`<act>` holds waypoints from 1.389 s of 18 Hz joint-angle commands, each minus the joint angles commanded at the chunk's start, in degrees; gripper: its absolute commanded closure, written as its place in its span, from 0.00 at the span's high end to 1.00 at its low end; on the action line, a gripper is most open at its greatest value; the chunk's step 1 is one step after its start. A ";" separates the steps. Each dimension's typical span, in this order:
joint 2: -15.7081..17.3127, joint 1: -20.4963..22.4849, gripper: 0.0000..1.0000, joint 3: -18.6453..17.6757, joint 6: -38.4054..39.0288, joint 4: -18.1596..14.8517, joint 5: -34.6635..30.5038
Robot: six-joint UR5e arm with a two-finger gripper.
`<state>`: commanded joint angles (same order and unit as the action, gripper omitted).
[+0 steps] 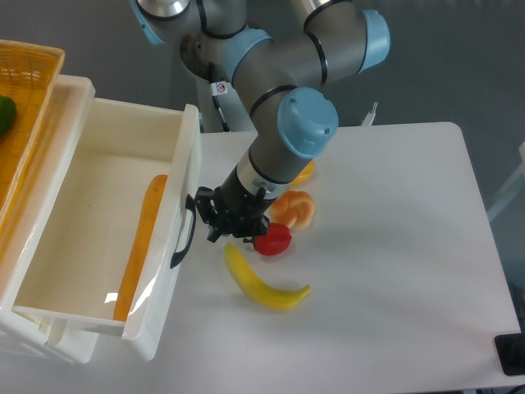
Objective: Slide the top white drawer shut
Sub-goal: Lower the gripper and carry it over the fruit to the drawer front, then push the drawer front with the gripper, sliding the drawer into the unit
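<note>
Top white drawer (107,222) pulled out, just left of tool (215,218), its finger spacing unclear.

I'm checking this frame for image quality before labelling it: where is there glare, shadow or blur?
In the fixed camera view, glare shows on the top white drawer, a bright patch on its glossy floor near the front corner. Soft shadows lie on the table under the banana and gripper. Everything looks sharp, with no motion blur.
</note>
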<state>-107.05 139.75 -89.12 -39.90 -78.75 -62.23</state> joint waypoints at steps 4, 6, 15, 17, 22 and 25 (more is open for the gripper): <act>0.09 -0.79 0.10 0.00 0.00 0.00 0.26; 0.09 -0.97 0.10 0.00 0.00 0.00 0.44; 0.44 -2.46 0.10 0.00 0.88 -0.17 1.31; 0.61 -2.55 0.10 0.00 0.97 -0.18 1.76; 0.88 -4.21 0.10 0.00 1.93 -0.18 1.85; 0.88 -5.44 0.11 0.00 2.46 -0.09 1.85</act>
<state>-106.17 134.30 -89.12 -37.44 -78.84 -60.38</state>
